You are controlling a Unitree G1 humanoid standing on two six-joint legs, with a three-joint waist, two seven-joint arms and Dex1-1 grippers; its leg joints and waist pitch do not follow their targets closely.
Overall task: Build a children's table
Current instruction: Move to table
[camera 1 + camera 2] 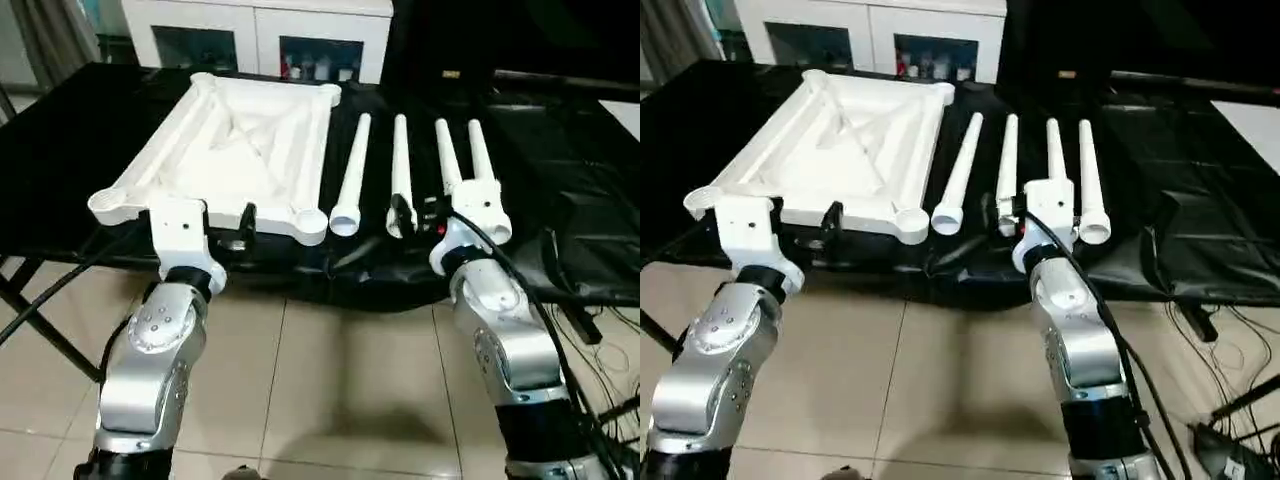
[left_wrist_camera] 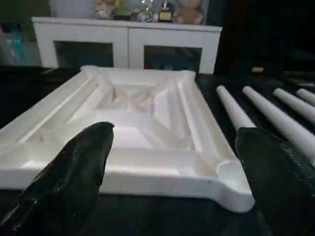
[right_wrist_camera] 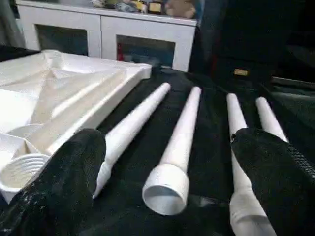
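Tabletop (image 1: 240,150) upside-down, four legs (image 1: 352,180) beside.

The tabletop (image 1: 235,150) and legs (image 1: 352,175) look like smooth, matt white plastic. The bench (image 1: 560,160) wears glossy black sheeting. Forearms (image 1: 155,350) are brushed silver metal.

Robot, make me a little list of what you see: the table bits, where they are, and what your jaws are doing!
table top: upside down on the black cloth, ribs facing up
legs: four, lying side by side to the right of the top, none fitted yet
left gripper: jaws open, at the top's near edge, holding nothing
right gripper: jaws open, over the legs' wide ends, holding nothing
behind: white cabinet
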